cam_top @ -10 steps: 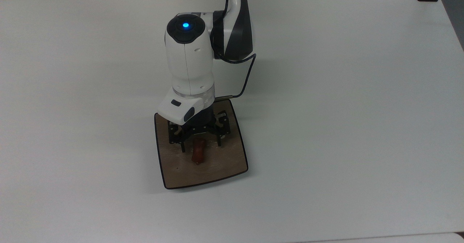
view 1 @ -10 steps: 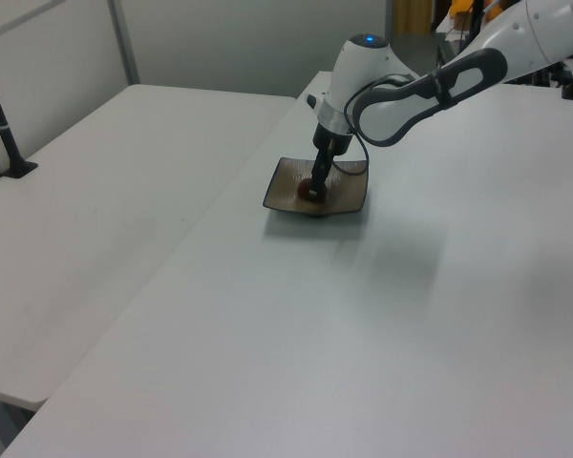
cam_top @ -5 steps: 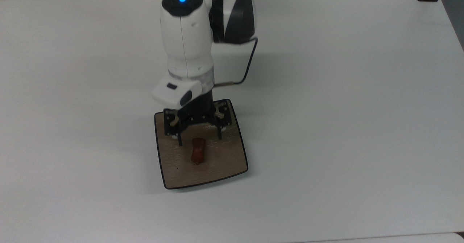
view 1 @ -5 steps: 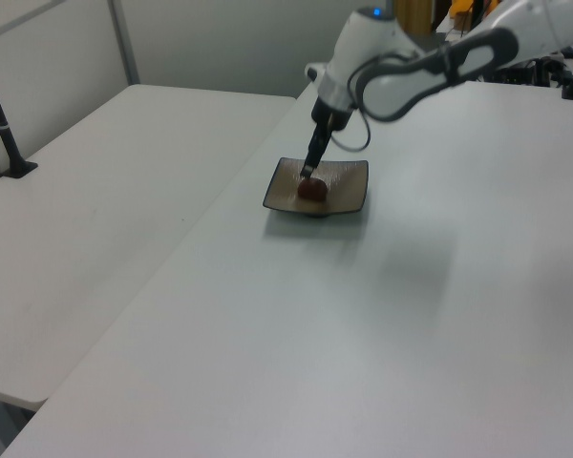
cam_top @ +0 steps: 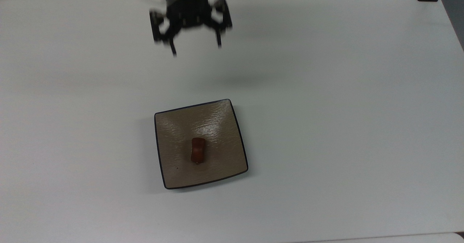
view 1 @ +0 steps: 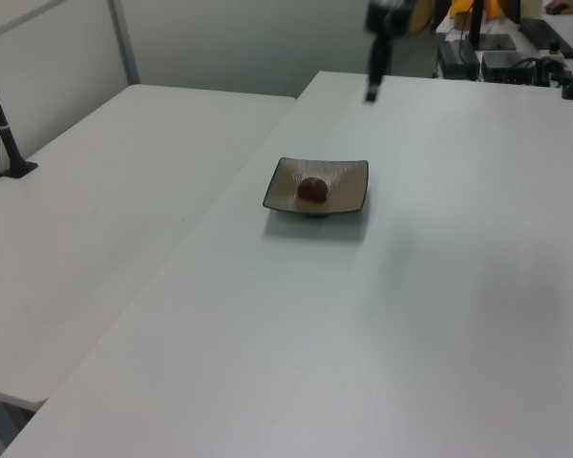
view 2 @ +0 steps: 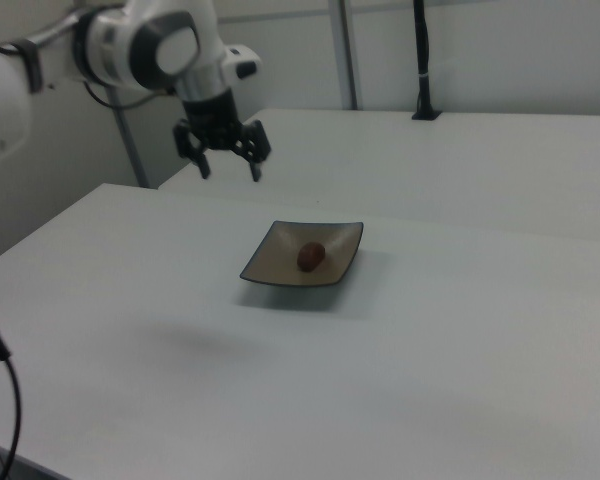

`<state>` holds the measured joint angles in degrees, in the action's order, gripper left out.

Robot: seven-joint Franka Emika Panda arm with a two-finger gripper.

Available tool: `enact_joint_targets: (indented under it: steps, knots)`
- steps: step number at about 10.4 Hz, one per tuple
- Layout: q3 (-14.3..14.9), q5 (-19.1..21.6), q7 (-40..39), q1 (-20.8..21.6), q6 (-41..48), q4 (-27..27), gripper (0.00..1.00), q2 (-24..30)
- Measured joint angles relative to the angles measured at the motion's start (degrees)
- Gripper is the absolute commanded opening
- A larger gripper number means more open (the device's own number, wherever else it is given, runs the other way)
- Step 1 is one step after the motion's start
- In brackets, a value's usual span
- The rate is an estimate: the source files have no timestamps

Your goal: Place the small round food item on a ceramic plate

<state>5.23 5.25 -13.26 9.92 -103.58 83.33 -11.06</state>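
This looks like a robotics lab or test room. A long, plain white surface (view 1: 439, 286) carries a white robot arm (view 2: 130, 45), and just beside it in the left view stands a second white table (view 1: 105, 200) of the same kind. Black posts clamped at the surfaces' far edges (view 1: 0, 124) (view 2: 420, 60) resemble camera or equipment mounts. Beyond the surface in the left view sit dark electronic boxes and cables (view 1: 506, 57). Bare pale walls with grey metal framing (view 2: 345, 50) rise behind it. A loose black cable (view 2: 0, 380) hangs near the surface's near edge in the right view.
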Motion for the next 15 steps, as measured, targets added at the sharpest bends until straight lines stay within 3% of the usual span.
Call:
enact_joint_targets:
  steps: [2,5,8,15]
  knots:
    - [0.26,0.00,1.82,-0.02,10.92,1.01,1.00,7.34]
    - [0.10,0.05,9.63,1.16,17.36,2.83,1.00,11.54]
    - [-0.81,0.05,14.45,2.84,17.08,4.27,1.00,11.83]
    - [-1.08,0.05,14.95,3.73,12.24,7.13,1.00,12.30]
